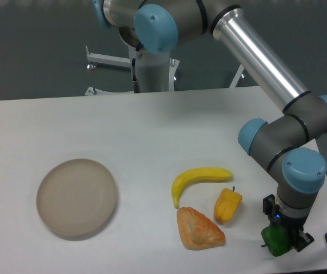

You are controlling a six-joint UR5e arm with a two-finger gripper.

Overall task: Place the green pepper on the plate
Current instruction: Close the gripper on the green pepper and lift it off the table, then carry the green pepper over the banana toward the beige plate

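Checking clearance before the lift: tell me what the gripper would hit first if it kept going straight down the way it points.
The gripper points down and is closed around the green pepper, so only the white table lies directly beneath. It would probably press the pepper into the tabletop; how much gap remains underneath is unclear.

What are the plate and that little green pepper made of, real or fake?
The plate looks like matte beige-grey plastic or ceramic: dull, no shine, low rim. The green pepper, held at the gripper, is dark and dull with an even colour, which suggests a plastic toy, though the picture cannot confirm it.
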